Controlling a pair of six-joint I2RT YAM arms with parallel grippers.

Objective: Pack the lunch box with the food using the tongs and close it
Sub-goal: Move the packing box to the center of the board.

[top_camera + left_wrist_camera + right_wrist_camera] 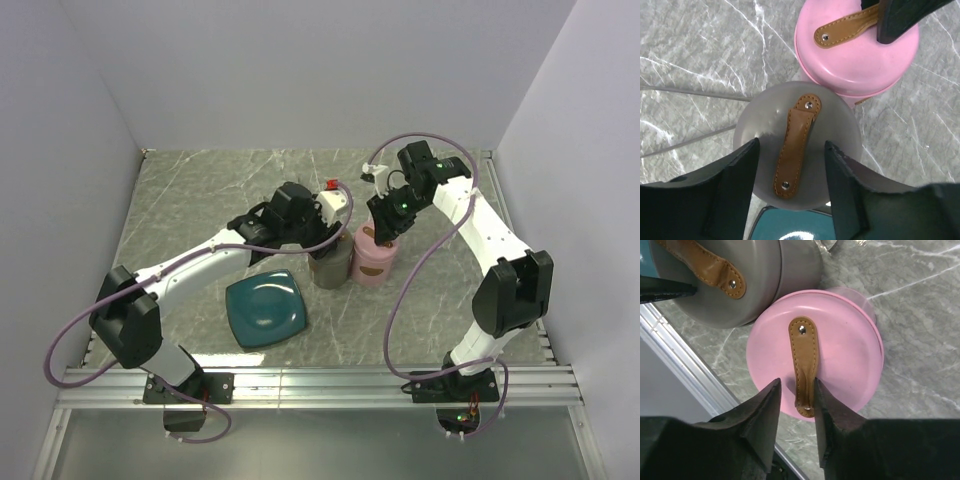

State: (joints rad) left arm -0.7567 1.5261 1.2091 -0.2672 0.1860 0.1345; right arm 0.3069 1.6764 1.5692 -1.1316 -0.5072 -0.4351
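The lunch box shows as two round lidded containers standing side by side. The grey one (330, 268) (765, 130) (765, 285) and the pink one (373, 265) (860, 55) (840, 355) each carry a brown leather strap on the lid. My left gripper (325, 238) (792, 141) hangs open above the grey lid, with its strap (794, 150) between the spread fingers and untouched. My right gripper (386, 228) (796, 381) is open over the pink lid's edge. The near end of the pink strap (804, 360) lies in the gap, close against one finger. The food is out of view.
A teal square plate (266, 310) (790, 225) lies bare in front of the grey container. A small silvery thing (375, 168) lies behind the right arm, partly hidden; I cannot tell whether it is the tongs. Grey walls close in three sides, and a metal rail (320, 385) runs along the near edge.
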